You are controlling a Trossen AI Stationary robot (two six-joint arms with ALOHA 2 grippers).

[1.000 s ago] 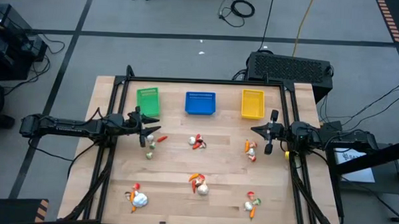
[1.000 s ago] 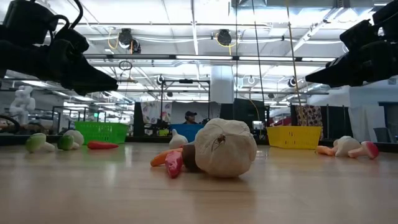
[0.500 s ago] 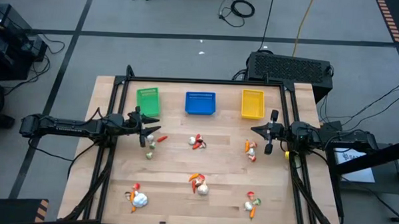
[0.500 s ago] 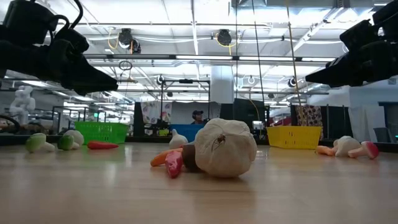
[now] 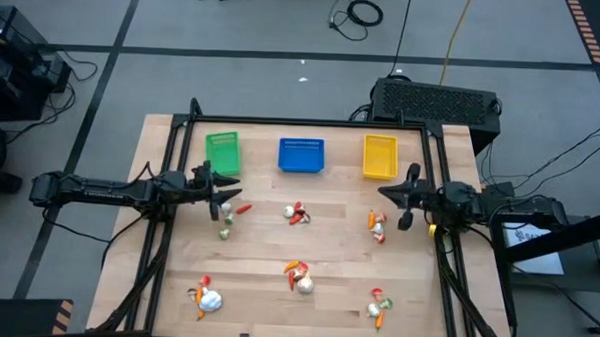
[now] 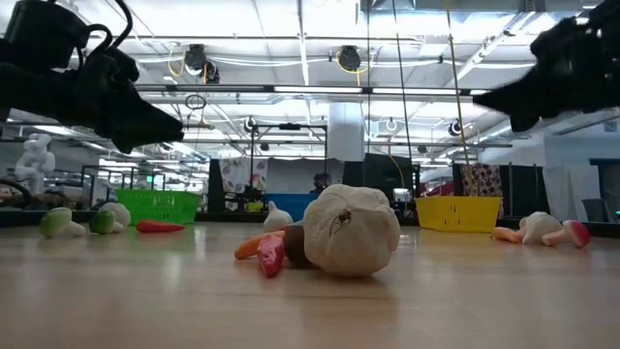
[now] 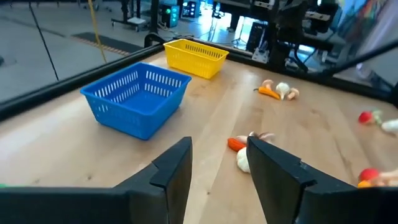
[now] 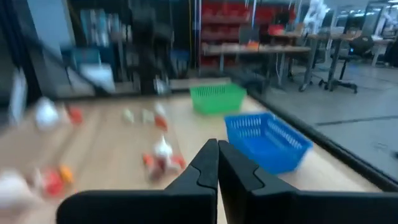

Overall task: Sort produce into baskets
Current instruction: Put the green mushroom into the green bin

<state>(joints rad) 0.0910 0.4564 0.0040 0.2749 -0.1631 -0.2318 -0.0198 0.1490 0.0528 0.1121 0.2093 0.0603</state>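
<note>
**A:** What is seen nearest the low camera?

**B:** A white garlic bulb (image 6: 350, 231) is seen lying against an orange and a red piece at the table's near middle. Two more small clusters are seen along the near edge, one with a white bulb (image 5: 209, 300) at the left, one with an orange bit (image 5: 377, 309) at the right.

**A:** And farther back?

**B:** Three clusters are laid across the mid-table: one at the left (image 5: 228, 215) with a slim red pepper and green bits, one at the centre (image 5: 296, 213), one at the right (image 5: 378, 226). Beyond them the green basket (image 5: 222, 153), blue basket (image 5: 301, 156) and yellow basket (image 5: 379, 156) are set in a row; nothing can be made out inside them.

**A:** How are the grippers held?

**B:** The left gripper (image 7: 217, 174) is held partly open with nothing between its fingers, above the left mid cluster. The right gripper (image 8: 217, 163) is pressed fully shut and empty, near the right mid cluster.

**A:** What could go wrong?

**B:** The pieces are tiny and packed touching, so two could be pinched together or a neighbour knocked and rolled away. The shut right gripper would have to be opened before descent, or the produce would only be pushed.
</note>
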